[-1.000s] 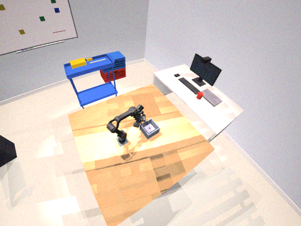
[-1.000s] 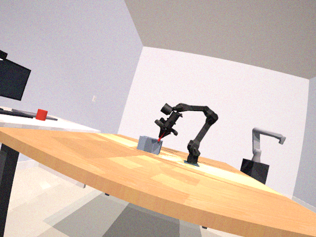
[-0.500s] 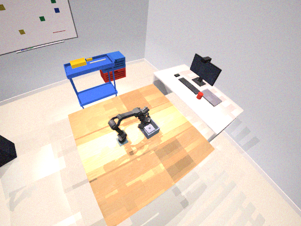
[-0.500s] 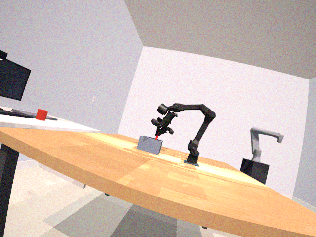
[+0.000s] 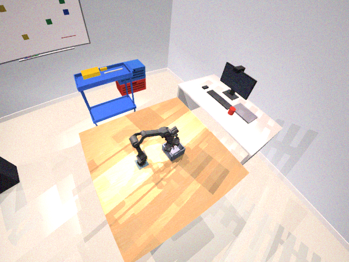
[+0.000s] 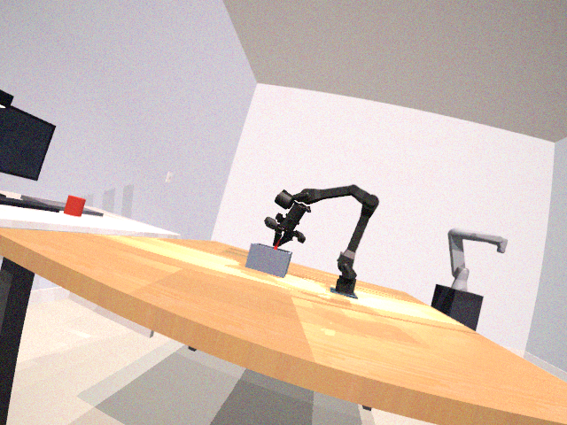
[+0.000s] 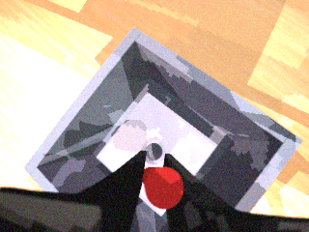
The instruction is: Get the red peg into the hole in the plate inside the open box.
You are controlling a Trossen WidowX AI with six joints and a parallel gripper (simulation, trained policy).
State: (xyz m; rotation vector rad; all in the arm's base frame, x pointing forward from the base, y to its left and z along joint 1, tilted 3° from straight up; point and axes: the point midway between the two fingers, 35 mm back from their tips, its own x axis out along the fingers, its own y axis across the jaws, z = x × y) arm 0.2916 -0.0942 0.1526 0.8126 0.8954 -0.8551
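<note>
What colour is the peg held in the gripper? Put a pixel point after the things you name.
Red [image 6: 275, 244] [image 7: 163, 188]; it shows best in the wrist view.
</note>
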